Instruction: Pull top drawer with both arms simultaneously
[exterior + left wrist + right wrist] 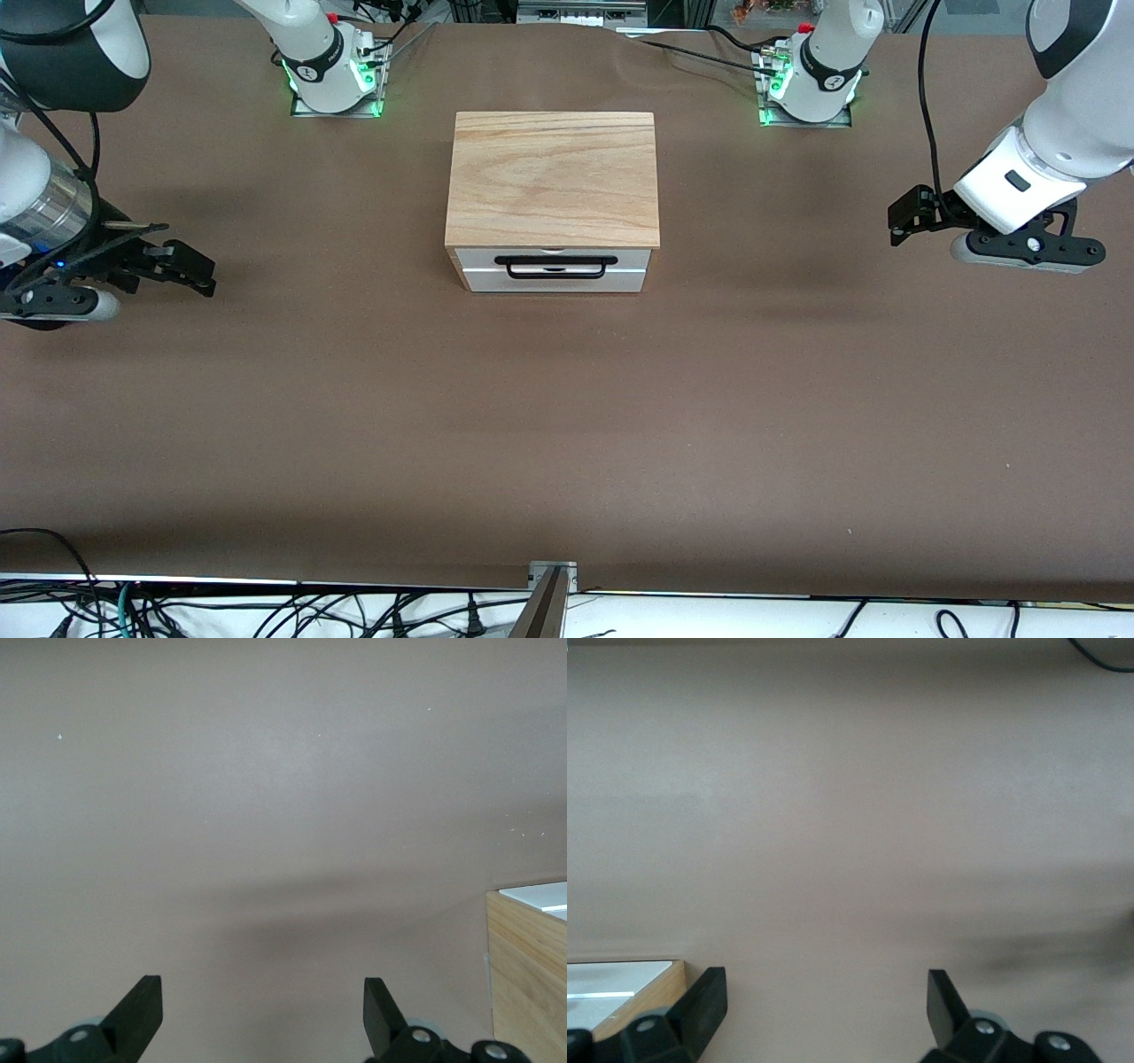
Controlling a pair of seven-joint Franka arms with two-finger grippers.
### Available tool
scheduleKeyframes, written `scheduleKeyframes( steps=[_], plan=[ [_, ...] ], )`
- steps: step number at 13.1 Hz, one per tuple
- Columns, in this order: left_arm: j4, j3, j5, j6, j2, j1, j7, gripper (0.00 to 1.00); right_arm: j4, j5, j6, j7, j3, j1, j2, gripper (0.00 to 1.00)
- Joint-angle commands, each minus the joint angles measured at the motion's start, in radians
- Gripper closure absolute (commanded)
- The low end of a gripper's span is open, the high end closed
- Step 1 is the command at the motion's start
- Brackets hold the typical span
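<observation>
We see a matt brown table [567,425], smooth. The box's top panel [554,177] is pale grained wood. The top drawer [554,273] has a smooth white front and a glossy black bar handle [555,267].

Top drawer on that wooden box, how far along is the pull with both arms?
Nothing looks done: the top drawer sits shut, flush in the wooden box. In hand: the left gripper and right gripper hang open over bare table at their own ends, apart from the box. Left: bring both to the black bar handle, grip it, and pull together.
</observation>
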Motion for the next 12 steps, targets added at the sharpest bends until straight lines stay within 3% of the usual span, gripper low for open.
scheduleKeyframes(
  steps=[1, 12],
  plan=[
    [0.000, -0.011, 0.022, 0.008, -0.002, 0.009, 0.000, 0.00, 0.020, -0.013, -0.021, 0.000, 0.003, -0.001, 0.004, 0.00],
    [0.030, -0.017, 0.022, -0.034, 0.024, 0.002, 0.000, 0.00, 0.022, -0.019, -0.009, 0.001, 0.001, -0.004, 0.008, 0.00]
  ],
)
